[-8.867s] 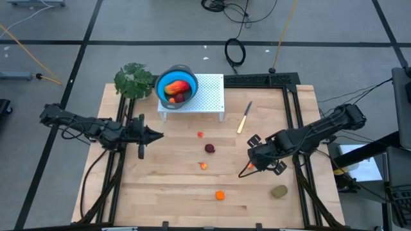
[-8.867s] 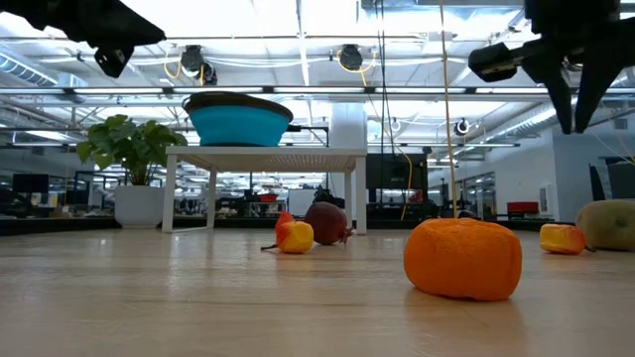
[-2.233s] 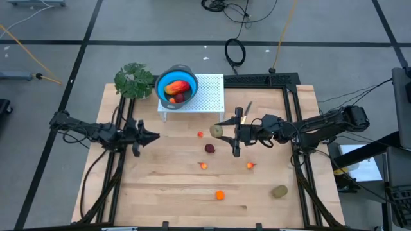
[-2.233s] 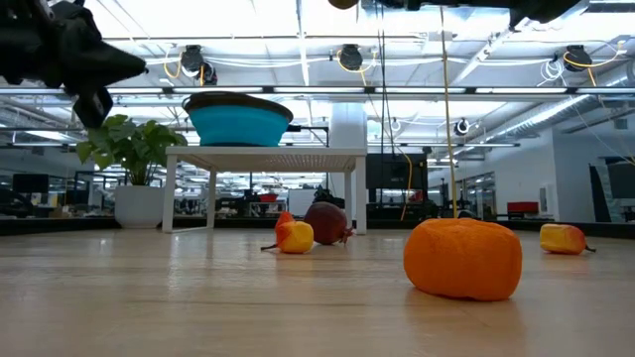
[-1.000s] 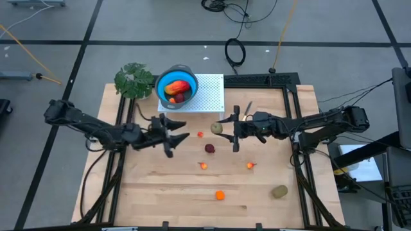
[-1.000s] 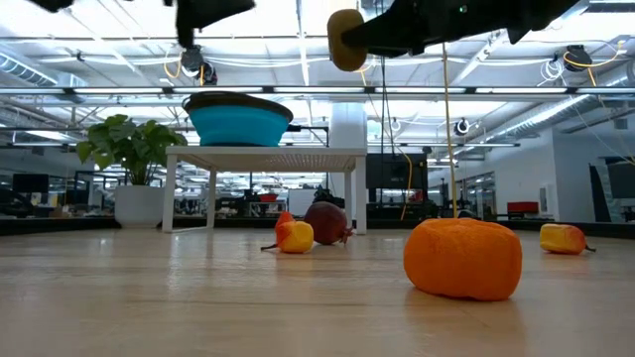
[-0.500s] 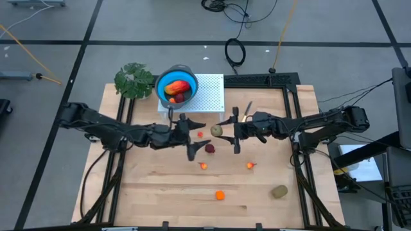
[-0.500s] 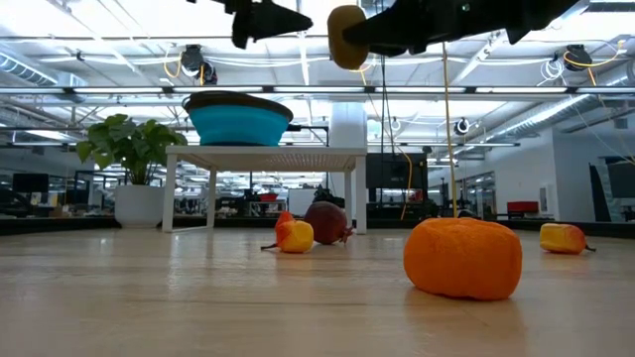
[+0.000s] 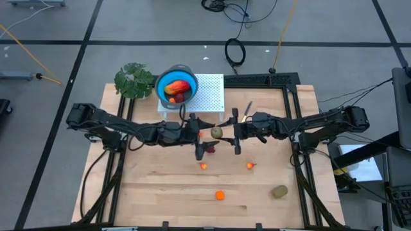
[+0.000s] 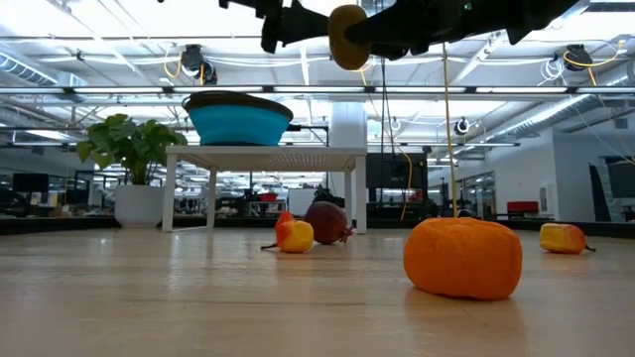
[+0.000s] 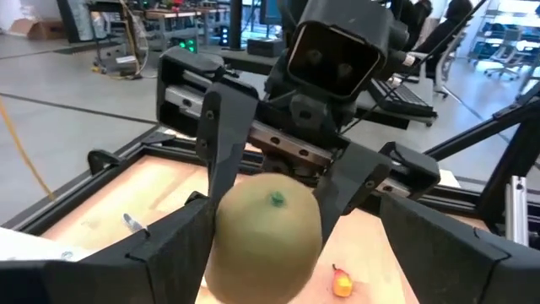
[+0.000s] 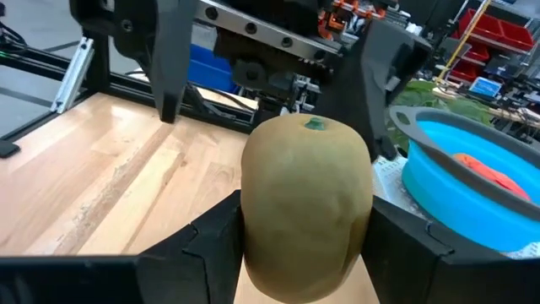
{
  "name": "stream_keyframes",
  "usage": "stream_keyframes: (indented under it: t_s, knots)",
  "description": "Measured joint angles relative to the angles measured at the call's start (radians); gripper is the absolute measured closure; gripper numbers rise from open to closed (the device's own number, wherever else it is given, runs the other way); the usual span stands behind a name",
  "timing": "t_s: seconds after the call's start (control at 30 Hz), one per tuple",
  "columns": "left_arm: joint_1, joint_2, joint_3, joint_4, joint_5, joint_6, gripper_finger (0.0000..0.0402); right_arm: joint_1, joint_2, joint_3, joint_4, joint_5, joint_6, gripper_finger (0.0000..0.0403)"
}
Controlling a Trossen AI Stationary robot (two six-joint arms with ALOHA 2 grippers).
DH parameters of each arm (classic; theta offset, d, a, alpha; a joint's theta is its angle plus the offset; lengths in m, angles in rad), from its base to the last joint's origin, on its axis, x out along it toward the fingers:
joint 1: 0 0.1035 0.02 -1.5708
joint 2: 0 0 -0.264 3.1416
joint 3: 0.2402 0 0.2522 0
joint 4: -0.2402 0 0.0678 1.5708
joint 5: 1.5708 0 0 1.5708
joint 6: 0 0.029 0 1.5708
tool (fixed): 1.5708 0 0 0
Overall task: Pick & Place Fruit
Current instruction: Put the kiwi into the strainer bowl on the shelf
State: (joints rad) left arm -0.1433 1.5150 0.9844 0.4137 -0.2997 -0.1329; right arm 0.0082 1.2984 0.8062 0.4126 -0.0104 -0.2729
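The wooden counter [image 9: 160, 192] carried a white perforated stand [image 9: 209, 96] at its far side, with a blue bowl [image 9: 168, 81] on it holding a long red-orange piece [image 9: 178, 86] and a dark red ball [image 9: 179, 97]; a green leafy plant [image 9: 133, 79] stood just beside the bowl.

Both arms reached in over the middle of the counter and met tip to tip. The right end effector [image 9: 222, 133] was closed on an olive-brown oval fruit [image 9: 218, 132], held in the air above the counter with its stem end pointing up. The left end effector [image 9: 207, 133] stood with its fingers spread wide, one on either side of the same fruit, close to it but not visibly gripping it; in the left wrist view the fruit [image 11: 266, 236] sat between those fingers [image 11: 164, 257], with the right arm's dark fingers clamped on it from behind.

On the counter lay another dark red ball [image 9: 210, 149] below the left end effector, a second olive-brown oval [image 9: 279, 191] near the front right, an orange ball [image 9: 220, 195], and two tiny orange-red bits [image 9: 204, 165] [image 9: 250, 165] apart from each other.
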Motion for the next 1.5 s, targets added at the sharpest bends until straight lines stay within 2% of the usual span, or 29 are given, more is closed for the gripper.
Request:
stream_keyframes:
  t_s: [0.4, 0.5, 0.77, 0.9, 1.13, 1.33, 1.5]
  knots:
    - [0.021, 0.027, 0.023, 0.000, 0.016, -0.001, 0.0072, 0.000, 0.000, 0.000, -0.006, -0.018, 0.003, 0.0207]
    - [0.021, 0.027, 0.023, -0.001, 0.016, -0.001, 0.0100, 0.000, 0.000, 0.000, -0.007, -0.018, 0.003, 0.0207]
    - [0.021, 0.027, 0.023, -0.024, 0.012, -0.004, 0.0221, 0.000, 0.000, 0.000, -0.010, -0.021, 0.008, 0.0206]
    - [0.021, 0.026, 0.023, -0.026, 0.014, -0.008, 0.0254, 0.000, 0.000, 0.000, -0.010, -0.021, 0.033, 0.0206]
    - [0.021, 0.026, 0.023, -0.026, 0.017, -0.009, 0.0233, 0.000, 0.000, 0.000, -0.007, -0.020, 0.100, 0.0198]
    - [0.020, 0.020, 0.023, -0.032, -0.029, 0.046, 0.0239, -0.001, 0.000, 0.000, -0.005, -0.008, 0.201, 0.0159]
    - [0.024, -0.004, 0.023, -0.038, -0.071, 0.053, 0.0240, 0.000, 0.000, 0.001, -0.053, 0.044, 0.232, 0.0124]
